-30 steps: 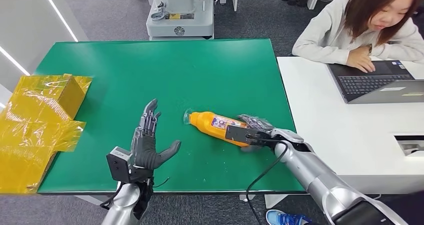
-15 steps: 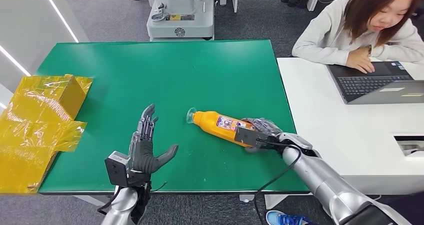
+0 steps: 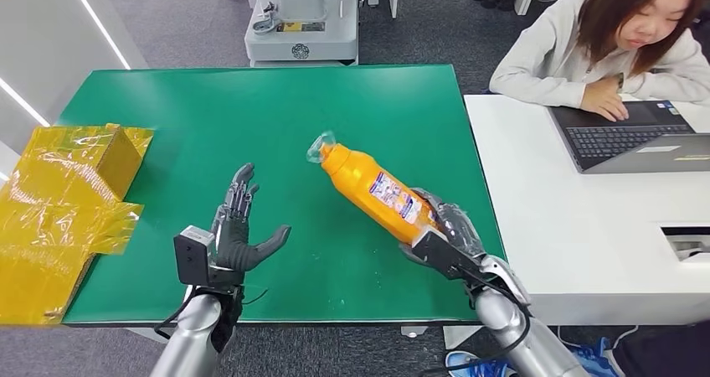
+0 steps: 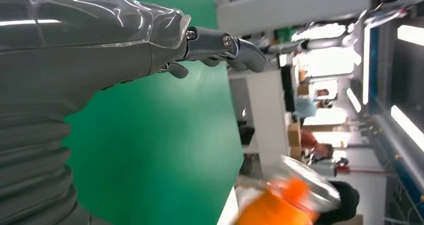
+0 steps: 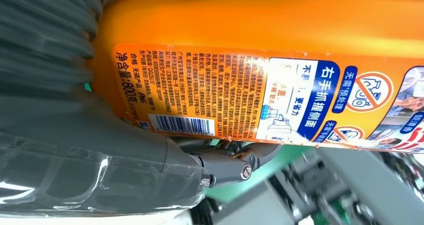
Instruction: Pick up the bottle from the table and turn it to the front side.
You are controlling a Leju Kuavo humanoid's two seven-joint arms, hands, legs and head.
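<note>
Lifted off the green counter [image 3: 251, 109] since the earlier frames, the orange bottle [image 3: 373, 191] now rides tilted in the air, where a second ago it lay on its side on the green surface. The right hand [image 3: 444, 239] is clamped around the bottle's base end, fingers wrapped about the lower body, and the right arm has drawn back toward the robot's near edge of the counter. The bottle slants up and away from that hand, its clear cap [image 3: 321, 147] pointing toward the far left, well above the counter's middle.

A printed label [image 3: 393, 197] faces upward on the bottle's side. From the right wrist view the bottle [image 5: 260, 60] lies pressed against the hand [image 5: 100, 155], and the label [image 5: 240, 102] there shows dense small print, a barcode and blue-and-white panels; this looks like the back label, though that is hard to confirm from such a close angle.

The left hand [image 3: 239, 234] hovers over the near left part of the counter with fingers spread apart and nothing in them, palm turned toward the bottle, standing well apart from it. In the left wrist view that hand [image 4: 90, 50] reaches out over the green surface, and a blurred orange shape with a clear cap, the bottle [image 4: 280, 205], sits at the picture's edge.

A crumpled yellow wrapped box [image 3: 63, 201] rests at the counter's left edge. Beside the counter stands a white desk [image 3: 569, 218], where a person [image 3: 619, 42] sits at an open laptop [image 3: 632, 138].
</note>
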